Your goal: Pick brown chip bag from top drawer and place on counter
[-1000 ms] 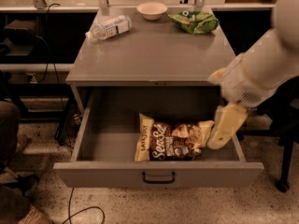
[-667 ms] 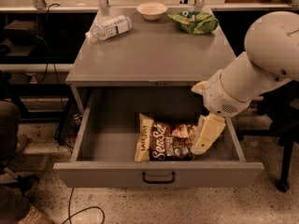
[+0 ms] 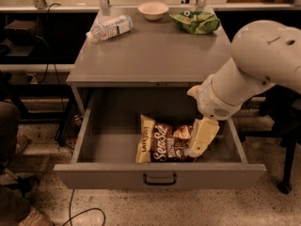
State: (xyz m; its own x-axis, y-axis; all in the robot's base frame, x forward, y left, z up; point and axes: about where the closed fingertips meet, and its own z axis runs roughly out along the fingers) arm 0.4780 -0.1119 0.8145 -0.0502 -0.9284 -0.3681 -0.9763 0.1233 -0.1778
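The gripper [image 3: 201, 140] is down in the open top drawer [image 3: 108, 173], right against the right end of the brown chip bag [image 3: 162, 144], which lies flat on the drawer floor. Gripping or not? Not gripping; it is open. This looks like the grasping step. Next it needs a firm hold, then a lift clear of the drawer and up to the counter [image 3: 150, 51].

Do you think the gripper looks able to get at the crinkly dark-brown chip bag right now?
Probably yes: the grey metal top drawer is pulled open, nothing covers the dark-brown chip bag, and the gripper hangs at its right end.
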